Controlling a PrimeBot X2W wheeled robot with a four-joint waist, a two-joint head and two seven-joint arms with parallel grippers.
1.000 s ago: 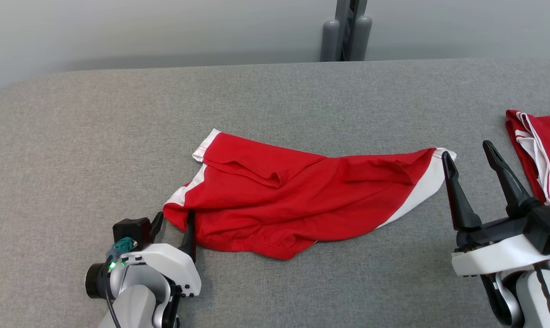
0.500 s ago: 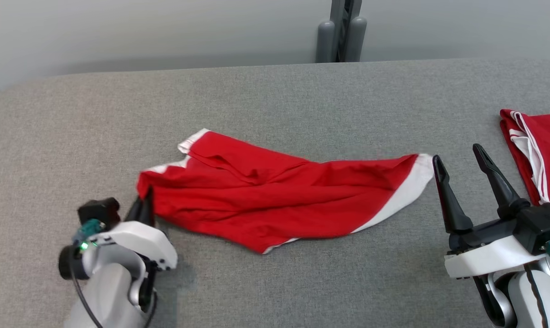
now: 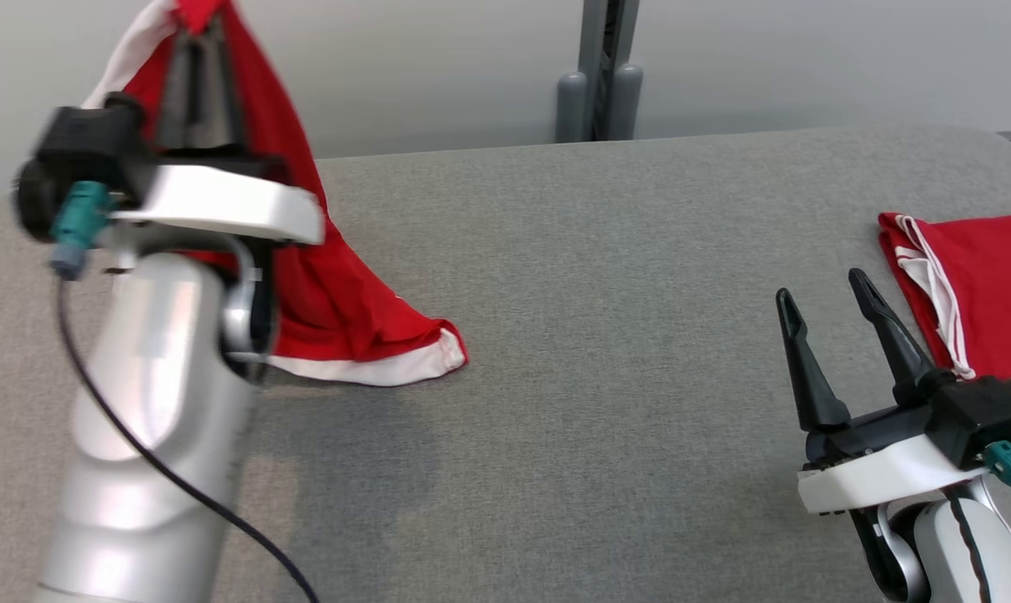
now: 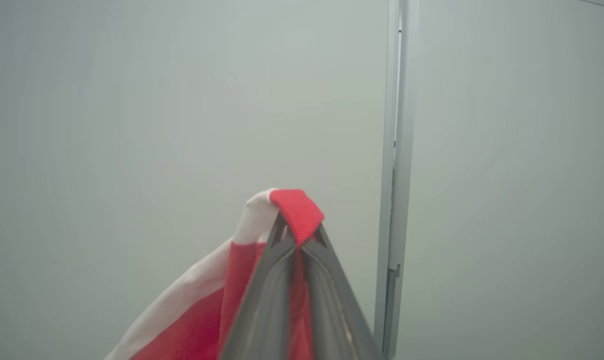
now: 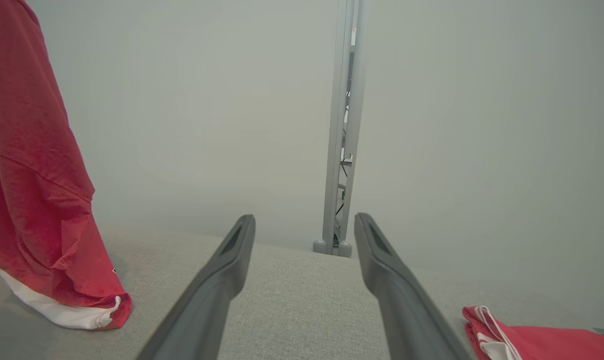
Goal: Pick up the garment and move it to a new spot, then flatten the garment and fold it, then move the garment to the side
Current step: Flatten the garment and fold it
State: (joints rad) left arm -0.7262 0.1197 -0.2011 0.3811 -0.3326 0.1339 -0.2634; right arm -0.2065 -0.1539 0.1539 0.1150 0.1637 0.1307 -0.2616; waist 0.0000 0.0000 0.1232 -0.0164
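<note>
My left claw [image 3: 197, 25] is pinching a corner of the red garment [image 3: 329, 310], held high at ten o'clock, white hem resting on the table [image 3: 597, 293]. My right claw [image 3: 822, 286] sits spread at four o'clock, near a second red garment [image 3: 991, 276].

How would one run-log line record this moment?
left end effector: shut on red garment, raised, hem on table | right end effector: open, empty | second red garment: at table's right
</note>
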